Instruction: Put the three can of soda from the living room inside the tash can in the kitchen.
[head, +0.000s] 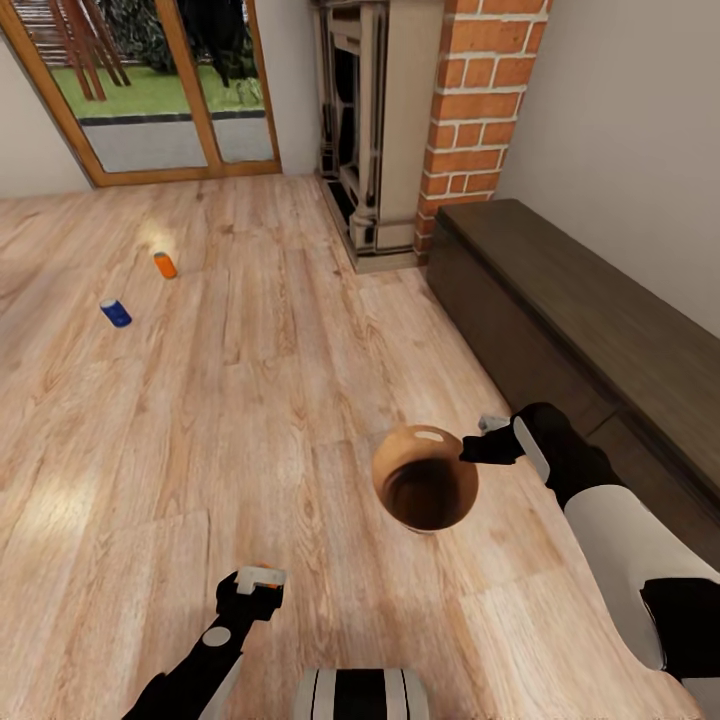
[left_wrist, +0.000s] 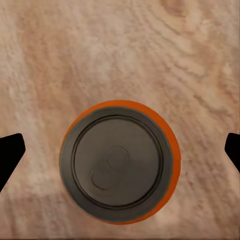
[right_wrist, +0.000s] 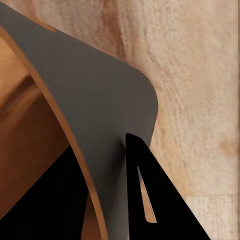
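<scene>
Light plank floor (head: 300, 330), orange can (head: 164, 264), blue can (head: 115, 313) standing apart

White arm shells, black joints – black grippers, pale grey caps, striped trunk top

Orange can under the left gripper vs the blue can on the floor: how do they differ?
Colour: the orange can has an orange body; the blue can is blue. Pose: the orange can stands upright, its grey top facing the left wrist camera; the blue can stands upright too. Attention: the open left gripper hovers over the orange can; the blue can stands far off, untouched. Both rest on the wood floor.
</scene>
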